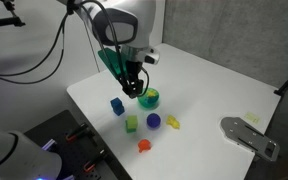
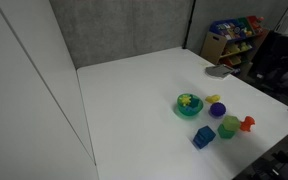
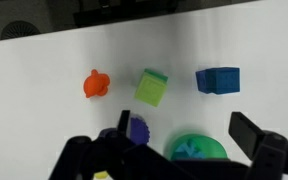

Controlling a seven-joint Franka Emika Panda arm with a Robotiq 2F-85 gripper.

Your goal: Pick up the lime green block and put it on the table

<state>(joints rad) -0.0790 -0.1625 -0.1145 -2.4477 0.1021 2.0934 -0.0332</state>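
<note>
The lime green block (image 2: 187,100) is a small pale yellow-green piece lying on top of a deeper green cube, outside the round green bowl (image 2: 189,108) on the white table (image 2: 134,90). The bowl also shows in an exterior view (image 1: 150,98) and in the wrist view (image 3: 196,148), where a piece inside it is partly hidden and its colour is unclear. My gripper (image 1: 136,90) hangs well above the bowl. In the wrist view the gripper (image 3: 184,122) is open and empty, with its fingers either side of the bowl.
Loose toy pieces lie round the bowl: a deeper green cube (image 3: 151,87), a blue block (image 3: 217,80), an orange piece (image 3: 96,84), a purple piece (image 3: 134,128) and a yellow piece (image 1: 172,122). A grey metal part (image 1: 249,135) lies at the table's edge.
</note>
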